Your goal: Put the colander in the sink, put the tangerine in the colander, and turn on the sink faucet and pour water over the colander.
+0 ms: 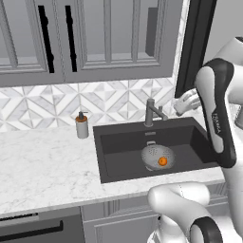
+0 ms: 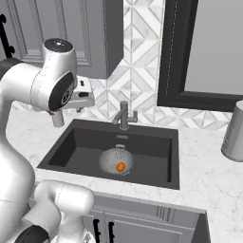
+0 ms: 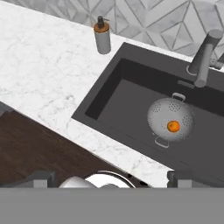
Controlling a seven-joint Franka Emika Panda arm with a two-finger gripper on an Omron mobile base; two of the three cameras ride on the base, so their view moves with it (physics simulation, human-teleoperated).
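A soap dispenser [image 1: 82, 126] stands on the marble counter [image 1: 42, 166] left of the sink [image 1: 118, 142], where the colander [image 1: 156, 156] cradles the tangerine [image 1: 163, 162] below the sink faucet [image 1: 151, 113]. The gripper [image 1: 182, 103] hangs high in front of the sink, jaws wide apart, holding nothing. The right base view adds a grey canister [image 2: 234, 132] at far right.
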